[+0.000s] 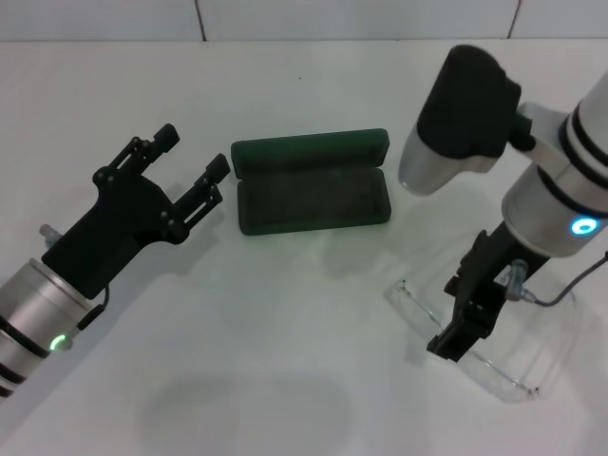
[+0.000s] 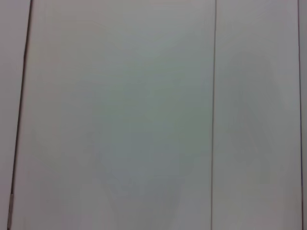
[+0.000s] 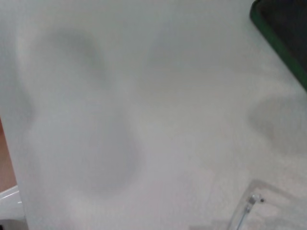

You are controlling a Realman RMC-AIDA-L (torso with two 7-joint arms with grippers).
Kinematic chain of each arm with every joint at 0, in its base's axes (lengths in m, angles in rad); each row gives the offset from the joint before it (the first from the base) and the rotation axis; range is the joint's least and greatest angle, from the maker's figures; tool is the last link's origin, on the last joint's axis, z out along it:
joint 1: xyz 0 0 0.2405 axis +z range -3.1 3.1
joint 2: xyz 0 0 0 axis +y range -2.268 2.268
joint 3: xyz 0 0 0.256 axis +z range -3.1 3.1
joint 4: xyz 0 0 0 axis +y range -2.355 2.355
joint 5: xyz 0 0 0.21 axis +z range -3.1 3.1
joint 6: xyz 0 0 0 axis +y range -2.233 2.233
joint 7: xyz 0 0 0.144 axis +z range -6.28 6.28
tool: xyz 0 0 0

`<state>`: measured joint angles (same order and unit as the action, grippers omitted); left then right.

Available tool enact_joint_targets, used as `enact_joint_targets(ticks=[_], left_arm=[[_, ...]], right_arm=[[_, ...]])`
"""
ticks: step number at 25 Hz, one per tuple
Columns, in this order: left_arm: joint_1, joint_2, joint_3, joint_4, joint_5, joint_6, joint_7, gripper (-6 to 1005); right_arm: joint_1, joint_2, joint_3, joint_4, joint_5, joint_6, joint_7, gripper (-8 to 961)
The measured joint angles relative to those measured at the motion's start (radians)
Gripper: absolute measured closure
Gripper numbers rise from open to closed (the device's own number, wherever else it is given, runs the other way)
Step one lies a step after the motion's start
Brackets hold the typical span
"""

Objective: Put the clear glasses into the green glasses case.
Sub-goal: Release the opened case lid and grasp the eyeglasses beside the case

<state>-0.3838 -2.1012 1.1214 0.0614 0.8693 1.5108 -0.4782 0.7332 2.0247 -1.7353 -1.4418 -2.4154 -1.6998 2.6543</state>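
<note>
The green glasses case (image 1: 313, 199) lies open in the middle of the white table, its lid (image 1: 310, 152) tipped back on the far side and its dark lining bare. One corner of the case (image 3: 283, 33) shows in the right wrist view. The clear glasses (image 1: 501, 372) lie on the table to the right of the case and nearer to me, and a clear piece of them (image 3: 249, 206) shows in the right wrist view. My right gripper (image 1: 454, 342) points down onto their left part. My left gripper (image 1: 195, 161) hovers open just left of the case, holding nothing.
The white table (image 1: 285, 380) runs back to a tiled wall (image 1: 361, 19). The left wrist view shows only pale panels with thin seams (image 2: 213, 115). A cable (image 1: 570, 290) loops beside my right wrist above the glasses.
</note>
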Motion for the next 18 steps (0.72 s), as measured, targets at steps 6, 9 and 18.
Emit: enact_joint_targets(ticks=[6, 9, 18], left_arm=[[-0.001, 0.003, 0.0, 0.002, 0.001, 0.0, -0.001, 268], [-0.003, 0.003, 0.0, 0.003, 0.001, 0.0, 0.0, 268], [-0.005, 0.004, 0.0, 0.009, 0.003, 0.0, 0.006, 269]], right_arm=[[-0.016, 0.003, -0.052, 0.06, -0.02, 0.084, 0.01, 187], [-0.016, 0.003, -0.082, 0.072, -0.021, 0.104, 0.025, 205], [-0.007, 0.003, -0.147, 0.079, -0.034, 0.105, 0.071, 355]])
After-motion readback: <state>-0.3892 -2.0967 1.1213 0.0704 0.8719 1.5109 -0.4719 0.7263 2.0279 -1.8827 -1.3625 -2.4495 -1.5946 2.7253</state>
